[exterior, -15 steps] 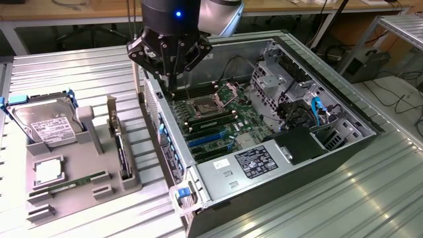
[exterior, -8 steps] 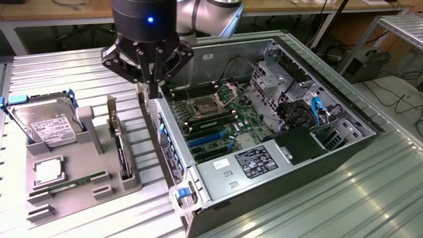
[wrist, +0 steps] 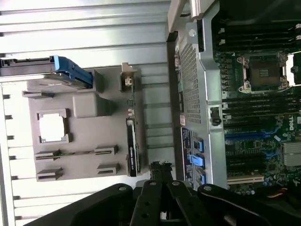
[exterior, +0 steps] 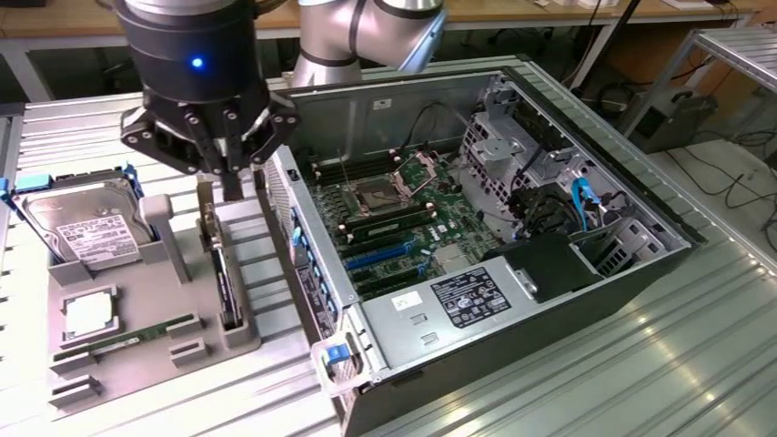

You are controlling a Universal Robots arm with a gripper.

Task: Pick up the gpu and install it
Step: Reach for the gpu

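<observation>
On the table [exterior: 49,137], the grey holder [exterior: 136,293] keeps the gpu [exterior: 224,278] on edge at its right side, long axis running near to far. The gripper [exterior: 233,189] hangs above the card's far end, carrying nothing; it is closed. The computer case [exterior: 352,109] sits just right.

Robotics lab or test cell. Industrial robot arm [exterior: 364,36] over a slatted metal table [exterior: 656,364]. Open PC case [exterior: 364,118] with its board exposed. Grey jig [exterior: 152,228] holds a hard drive [exterior: 91,232] and the gpu [exterior: 225,273]. Wooden benches [exterior: 510,14] and loose cables [exterior: 729,173] behind.
</observation>
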